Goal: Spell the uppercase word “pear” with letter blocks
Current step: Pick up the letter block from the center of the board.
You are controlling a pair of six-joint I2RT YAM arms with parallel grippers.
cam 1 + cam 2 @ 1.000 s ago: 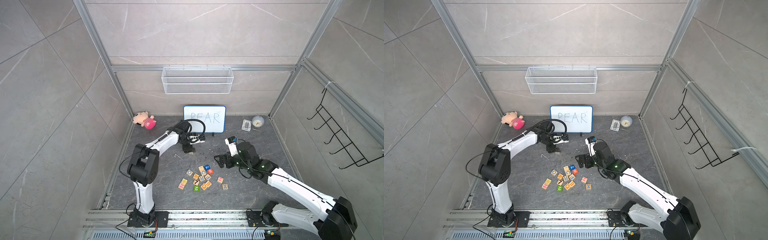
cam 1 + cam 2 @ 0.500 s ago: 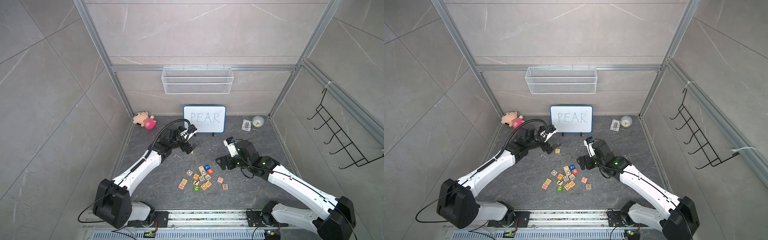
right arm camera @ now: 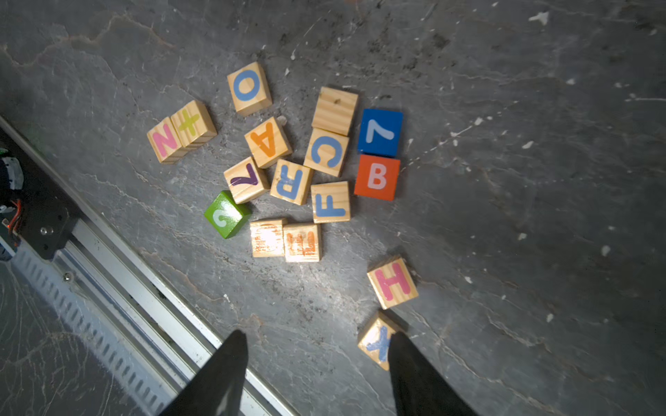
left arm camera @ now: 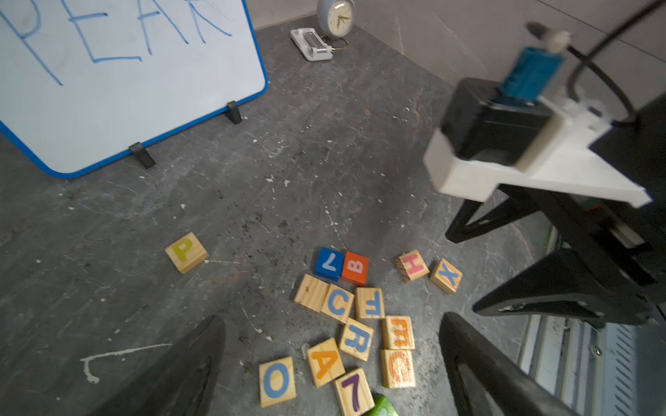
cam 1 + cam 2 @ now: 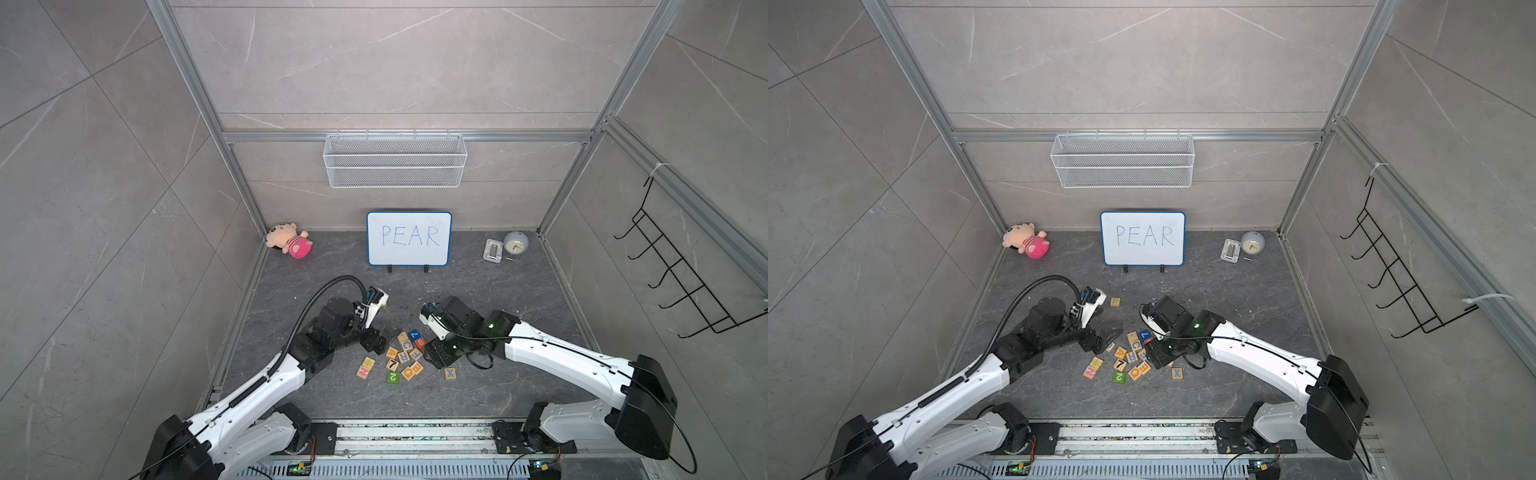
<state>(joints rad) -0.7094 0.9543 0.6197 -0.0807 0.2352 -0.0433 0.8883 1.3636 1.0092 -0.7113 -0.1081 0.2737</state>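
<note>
The yellow P block (image 5: 1115, 302) (image 4: 186, 252) lies alone on the floor in front of the whiteboard. The orange A (image 4: 326, 362) (image 3: 267, 142), blue R (image 4: 356, 339) (image 3: 291, 182) and orange E (image 4: 397, 332) (image 3: 302, 242) blocks lie in the loose pile. My left gripper (image 4: 331, 318) (image 5: 376, 338) hangs open over the pile's left side, with nothing between its fingers. My right gripper (image 3: 317, 336) (image 5: 432, 357) is open at the pile's right side and holds nothing. One of its fingers is beside the X cube (image 3: 376, 345).
Other cubes crowd the pile: blue 7 (image 3: 380, 132), red B (image 3: 377, 177), green cube (image 3: 226, 214), H (image 3: 392, 282). The whiteboard (image 5: 409, 239) stands at the back, a plush toy (image 5: 289, 241) back left, a clock (image 5: 515, 243) back right. The base rail (image 3: 144, 281) runs along the front.
My left gripper has let go of the P block near the whiteboard and drawn back to the pile. My right gripper has come down to the pile's right side, its jaws narrower.
</note>
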